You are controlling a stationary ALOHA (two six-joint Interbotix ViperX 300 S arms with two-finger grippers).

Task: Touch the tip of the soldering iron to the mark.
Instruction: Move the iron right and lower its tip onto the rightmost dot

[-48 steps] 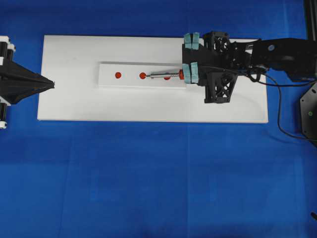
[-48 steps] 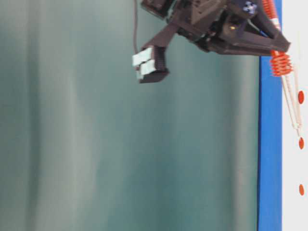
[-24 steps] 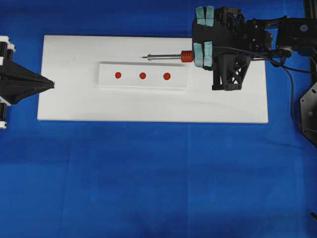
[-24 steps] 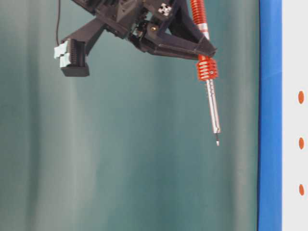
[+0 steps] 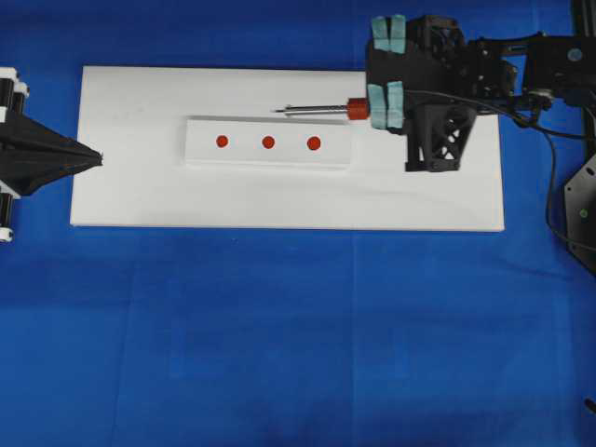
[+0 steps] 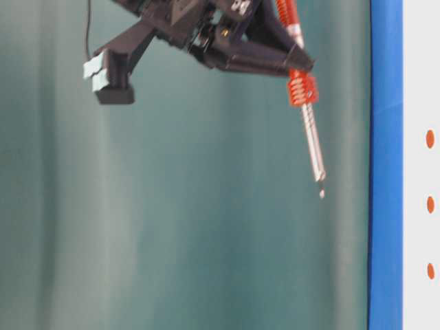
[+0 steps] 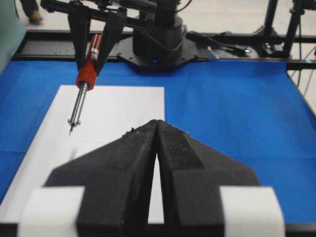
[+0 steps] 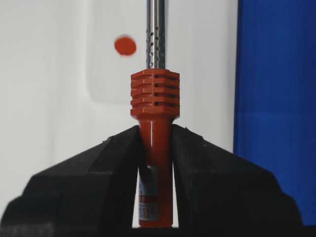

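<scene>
Right gripper (image 8: 155, 148) was clamped on the soldering iron (image 5: 321, 109), tip raised clear of the block (image 5: 268, 159), beside it. Left gripper (image 7: 154, 148) sat closed, idle. Risk: descending off-line and hitting an outer dot instead of the mark (image 5: 268, 142).

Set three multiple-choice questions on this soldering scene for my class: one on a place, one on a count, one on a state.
1. Where is the tip of the soldering iron?
A. on the middle dot
B. off the white block, raised in the air
C. on the blue cloth

2. How many red dots are on the block?
A. two
B. three
C. four

3. What is the right gripper doing?
A. clamping the iron's handle
B. open and empty
C. pressing the block

Answers: 1 B, the table-level view shows the tip clear of the surface; 2 B, the mark sits between two others; 3 A, the right wrist view shows both fingers against the handle.
</scene>
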